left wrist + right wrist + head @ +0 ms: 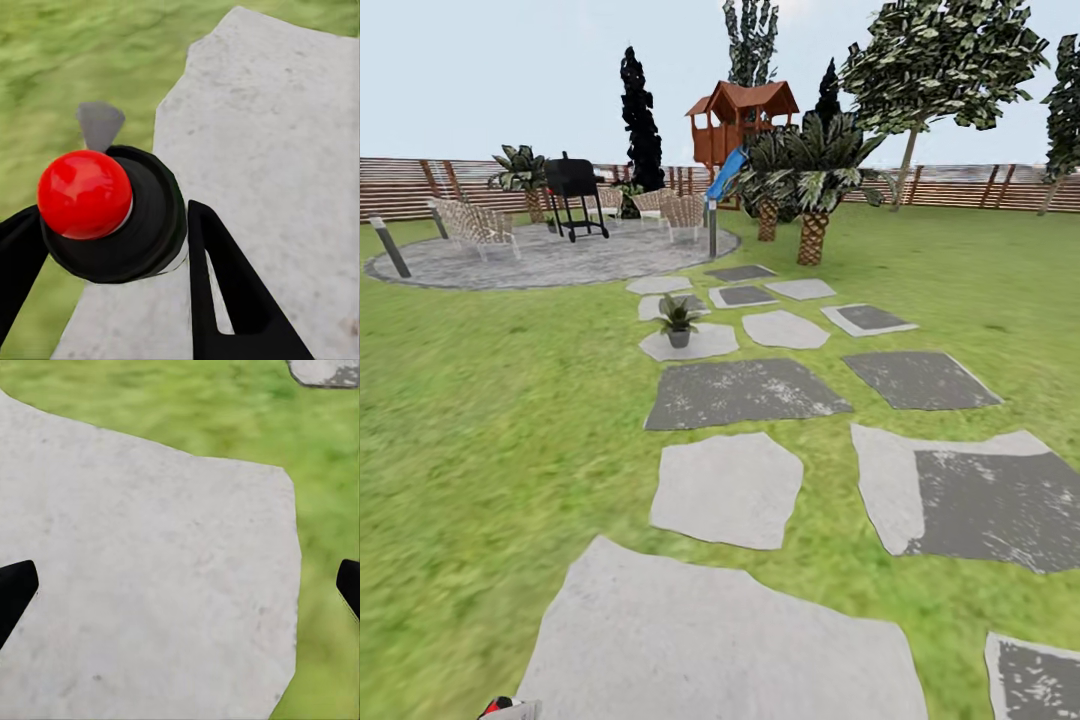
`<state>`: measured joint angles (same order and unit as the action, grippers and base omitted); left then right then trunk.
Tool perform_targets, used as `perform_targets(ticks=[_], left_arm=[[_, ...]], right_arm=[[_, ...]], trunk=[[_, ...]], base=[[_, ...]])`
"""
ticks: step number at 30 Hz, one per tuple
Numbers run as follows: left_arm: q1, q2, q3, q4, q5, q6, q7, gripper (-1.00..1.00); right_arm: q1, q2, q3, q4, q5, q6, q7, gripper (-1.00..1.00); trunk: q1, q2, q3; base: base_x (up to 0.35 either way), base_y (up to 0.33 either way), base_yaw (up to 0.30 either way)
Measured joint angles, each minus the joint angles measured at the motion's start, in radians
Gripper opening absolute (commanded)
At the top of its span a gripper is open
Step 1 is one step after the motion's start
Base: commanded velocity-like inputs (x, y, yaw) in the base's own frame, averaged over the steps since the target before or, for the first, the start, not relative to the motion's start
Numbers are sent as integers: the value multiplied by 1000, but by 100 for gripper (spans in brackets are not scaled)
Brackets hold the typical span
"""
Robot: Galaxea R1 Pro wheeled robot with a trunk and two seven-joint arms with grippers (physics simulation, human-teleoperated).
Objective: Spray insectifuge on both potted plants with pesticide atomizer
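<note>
My left gripper (112,225) is shut on the pesticide atomizer (84,193), a black round body with a shiny red ball cap and a grey nozzle; the black fingers (225,285) press its sides. Its red top (498,706) peeks in at the bottom edge of the head view. One potted plant (678,322), a low green rosette in a small dark grey pot, stands on a pale paver (705,345) a few metres ahead. The second potted plant is out of view. The right gripper (184,585) hangs open over a pale paver (150,585), holding nothing.
Grey stone pavers (730,488) run ahead across the lawn (480,420) toward a round patio (540,258) with chairs and a black grill (575,195). Palms (812,200), a playhouse with a slide (740,125) and a slatted fence (970,187) stand behind.
</note>
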<state>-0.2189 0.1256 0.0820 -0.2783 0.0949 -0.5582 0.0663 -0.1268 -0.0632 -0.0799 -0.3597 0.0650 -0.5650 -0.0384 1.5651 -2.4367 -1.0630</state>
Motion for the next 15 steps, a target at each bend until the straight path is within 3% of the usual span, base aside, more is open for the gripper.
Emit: perform_targets(ticks=[15], left_arm=[[0, 0, 0, 0, -1, 0, 0, -100]], right_arm=[[0, 1, 0, 0, 0, 0, 0, 100]], trunk=[[0, 0, 0]], base=[[340, 0, 0]])
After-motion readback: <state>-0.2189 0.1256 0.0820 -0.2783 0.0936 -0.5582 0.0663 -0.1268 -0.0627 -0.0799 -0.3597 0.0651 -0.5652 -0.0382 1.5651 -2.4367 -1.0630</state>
